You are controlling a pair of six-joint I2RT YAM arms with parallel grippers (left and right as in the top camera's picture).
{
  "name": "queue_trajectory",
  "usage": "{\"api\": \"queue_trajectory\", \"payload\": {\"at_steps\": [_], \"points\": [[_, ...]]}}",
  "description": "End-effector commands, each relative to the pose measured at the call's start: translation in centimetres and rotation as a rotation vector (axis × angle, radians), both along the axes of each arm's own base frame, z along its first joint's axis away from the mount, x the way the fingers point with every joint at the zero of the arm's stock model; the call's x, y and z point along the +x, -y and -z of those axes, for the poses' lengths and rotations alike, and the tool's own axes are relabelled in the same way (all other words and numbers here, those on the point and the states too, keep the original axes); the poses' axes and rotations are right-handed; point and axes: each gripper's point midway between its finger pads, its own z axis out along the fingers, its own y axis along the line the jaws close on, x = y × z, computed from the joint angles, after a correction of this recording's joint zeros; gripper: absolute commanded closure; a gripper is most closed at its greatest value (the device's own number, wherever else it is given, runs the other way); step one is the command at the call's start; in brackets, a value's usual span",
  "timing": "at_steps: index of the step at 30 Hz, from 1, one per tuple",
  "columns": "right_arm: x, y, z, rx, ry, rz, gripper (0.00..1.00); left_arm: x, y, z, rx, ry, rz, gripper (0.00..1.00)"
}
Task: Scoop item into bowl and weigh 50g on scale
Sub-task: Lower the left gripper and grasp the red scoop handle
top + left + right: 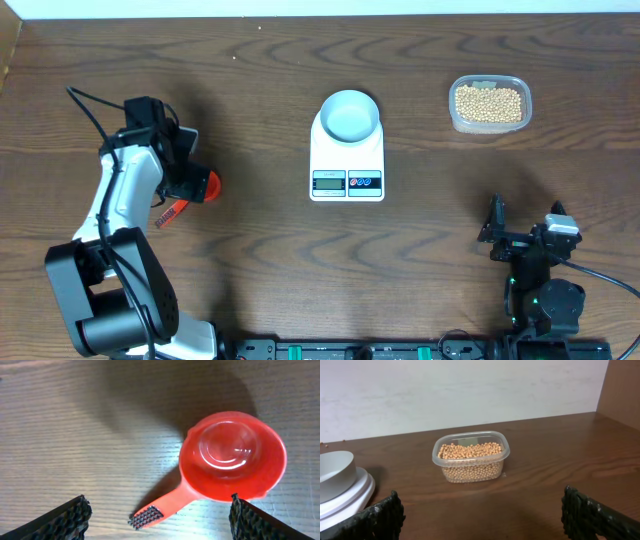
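Overhead: one bowl (pixel 350 114) on one scale (pixel 347 158); one tub (pixel 489 130) of beans (pixel 489 104); one scoop (pixel 204 186); left pincer (pixel 159 505) and right pincer (pixel 481 495) wide

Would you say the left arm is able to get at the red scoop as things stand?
Probably yes: the left gripper is open directly over the red scoop, whose handle lies between the fingers, and nothing covers it.
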Motion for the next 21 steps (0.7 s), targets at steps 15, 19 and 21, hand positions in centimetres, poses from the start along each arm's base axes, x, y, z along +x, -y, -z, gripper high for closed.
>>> {"api": "queue_trajectory", "payload": {"at_steps": [15, 19, 21], "points": [[0.0, -0.2, 0.0, 0.008, 0.002, -0.006, 0.01, -2.4, -0.3, 0.1, -0.076, -0.073, 0.002, 0.04], [0.0, -0.2, 0.0, 0.009, 0.002, -0.006, 0.01, -2.4, -0.1, 0.6, -0.089, -0.083, 0.006, 0.04], [0.0, -0.2, 0.0, 0.008, 0.002, -0.006, 0.01, -2.5, 0.1, 1.2, -0.105, -0.098, 0.007, 0.04]]}}
